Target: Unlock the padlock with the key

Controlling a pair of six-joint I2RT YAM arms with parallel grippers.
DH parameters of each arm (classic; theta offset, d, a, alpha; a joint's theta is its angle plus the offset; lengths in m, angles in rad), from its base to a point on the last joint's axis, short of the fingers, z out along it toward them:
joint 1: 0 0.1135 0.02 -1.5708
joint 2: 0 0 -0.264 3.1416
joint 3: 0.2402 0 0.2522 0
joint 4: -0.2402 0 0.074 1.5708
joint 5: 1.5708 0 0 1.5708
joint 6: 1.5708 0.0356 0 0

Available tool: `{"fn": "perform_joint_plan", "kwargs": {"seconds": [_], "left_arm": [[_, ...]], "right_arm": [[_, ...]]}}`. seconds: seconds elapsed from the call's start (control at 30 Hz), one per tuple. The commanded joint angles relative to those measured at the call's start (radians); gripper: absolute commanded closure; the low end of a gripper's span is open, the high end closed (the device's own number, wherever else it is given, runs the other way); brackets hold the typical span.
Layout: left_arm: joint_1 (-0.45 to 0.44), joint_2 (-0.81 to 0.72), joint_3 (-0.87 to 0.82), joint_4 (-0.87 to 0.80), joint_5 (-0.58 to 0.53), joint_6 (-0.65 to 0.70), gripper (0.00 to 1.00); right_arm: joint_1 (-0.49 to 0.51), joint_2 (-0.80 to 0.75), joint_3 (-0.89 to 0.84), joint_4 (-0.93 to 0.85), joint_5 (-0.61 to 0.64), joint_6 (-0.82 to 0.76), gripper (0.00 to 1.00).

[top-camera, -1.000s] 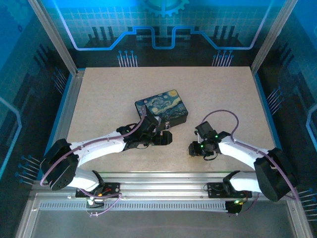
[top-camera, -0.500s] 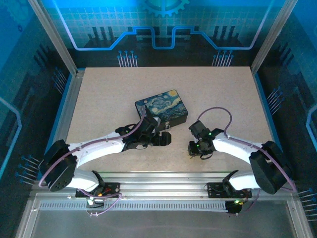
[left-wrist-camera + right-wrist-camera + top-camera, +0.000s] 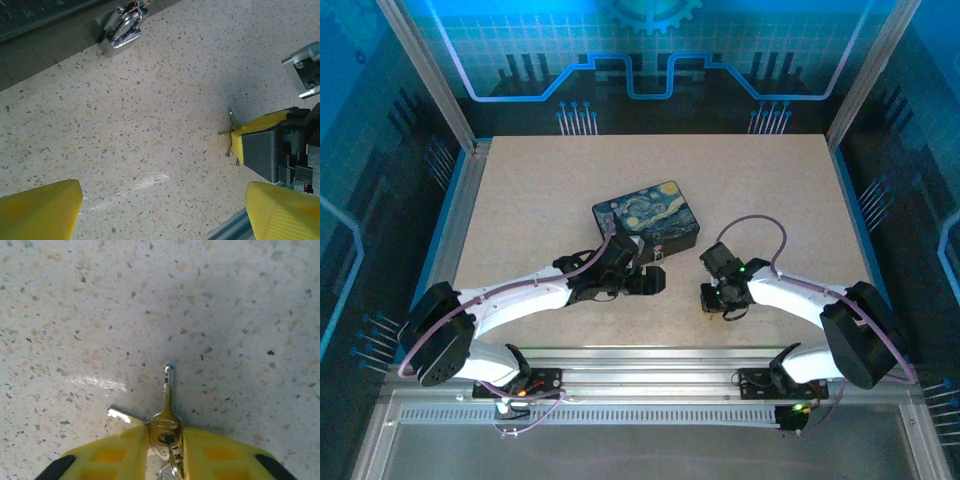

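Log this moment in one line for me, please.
right gripper: shut on key | left gripper: open | padlock: at box, untouched

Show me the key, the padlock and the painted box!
key [image 3: 167,395]: right wrist view, on its blade.
padlock [image 3: 121,33]: left wrist view, on its metal body.
painted box [image 3: 645,213]: top view, on its lid.

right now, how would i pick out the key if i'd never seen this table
Find the black box with the swirly blue lid mid-table, then the right gripper just in front of it, to the right. The key is the thin metal piece pinched by its head between that gripper's yellow fingers, blade pointing away, unlike the chunky padlock at the box's side.
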Motion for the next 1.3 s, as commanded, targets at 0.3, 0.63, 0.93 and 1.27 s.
{"fn": "perform_joint_plan", "kwargs": {"seconds": [0.3, 0.63, 0.93, 1.27], "left_arm": [[0.007, 0.007, -0.016, -0.010, 0.020, 0.030, 0.14], [0.037, -0.016, -0.028, 0.057, 0.134, 0.033, 0.13], [0.063, 0.008, -0.051, 0.262, 0.343, 0.038, 0.35], [0.064, 0.073, -0.045, 0.308, 0.410, 0.089, 0.50]], "right_arm": [[0.025, -0.083, -0.078, 0.226, -0.071, -0.069, 0.89], [0.024, -0.280, -0.131, 0.305, -0.229, -0.215, 0.98], [0.019, -0.303, -0.103, 0.293, -0.351, -0.271, 1.00], [0.012, -0.299, -0.076, 0.285, -0.472, -0.287, 0.99]]}}
